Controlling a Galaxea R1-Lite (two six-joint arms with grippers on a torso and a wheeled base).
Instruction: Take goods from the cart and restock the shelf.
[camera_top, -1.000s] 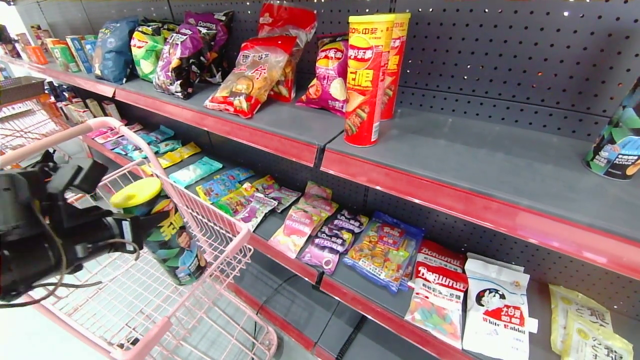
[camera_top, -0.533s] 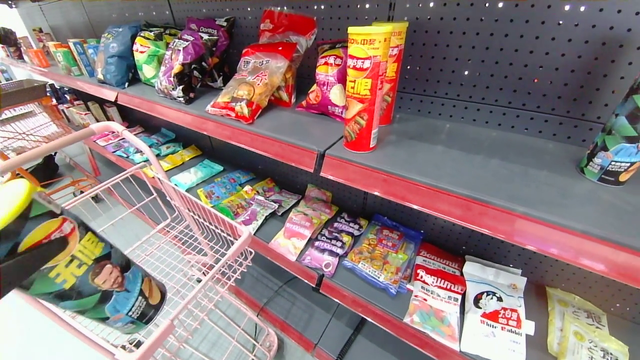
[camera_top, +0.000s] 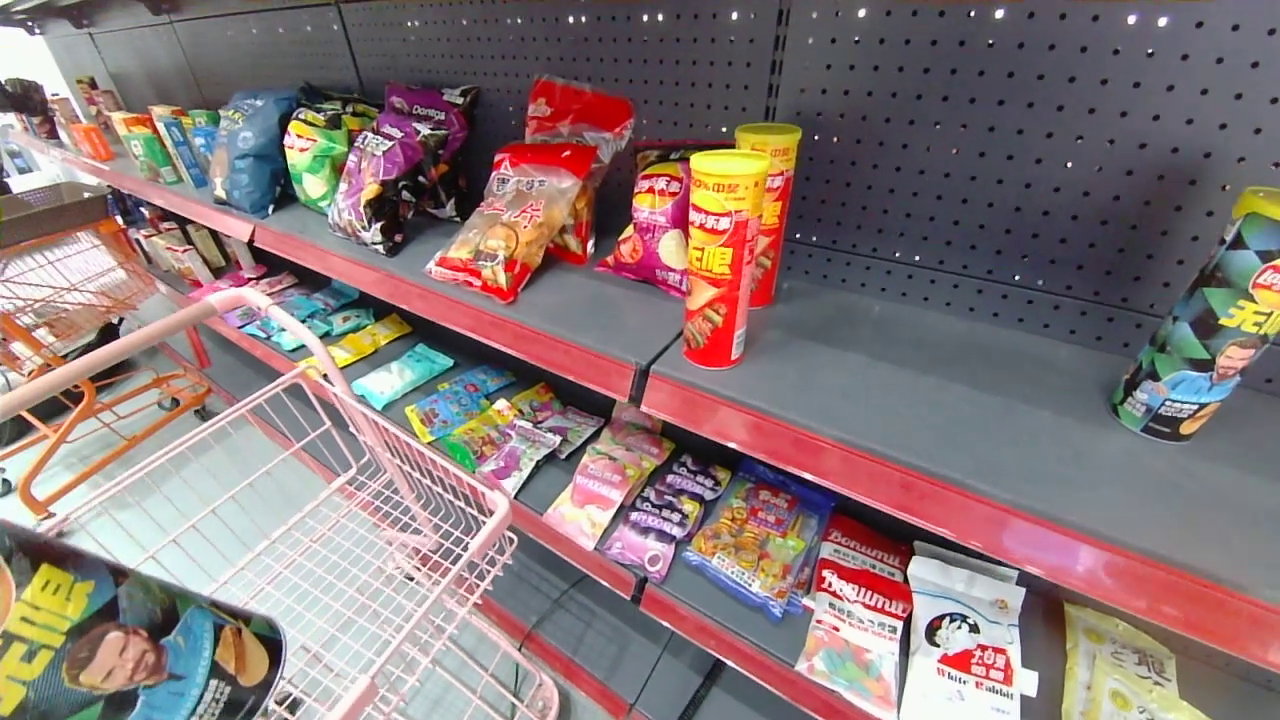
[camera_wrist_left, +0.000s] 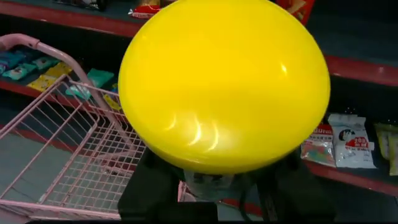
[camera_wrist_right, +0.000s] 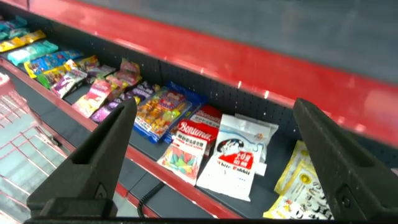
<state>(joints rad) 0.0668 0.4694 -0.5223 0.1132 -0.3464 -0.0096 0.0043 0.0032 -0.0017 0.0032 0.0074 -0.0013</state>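
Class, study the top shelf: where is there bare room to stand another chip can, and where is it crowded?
Bare grey shelf lies between the red cans and the green can at the right. Left of the red cans, chip bags crowd it. Below, sweet packets lie packed together.

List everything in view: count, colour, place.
pink cart: one, pink, before the shelves
held can: one, green-black with yellow lid, by the pink cart's near side
green can: one, green-black, upper shelf, far right
red cans: two, red, yellow lids, upper shelf middle
chip bags: several, mixed colours, upper shelf left
candy packets: many, mixed colours, lower shelf
orange cart: one, orange, far left
left gripper: one, black, shut on held can
right gripper: one, black, open, facing lower shelf
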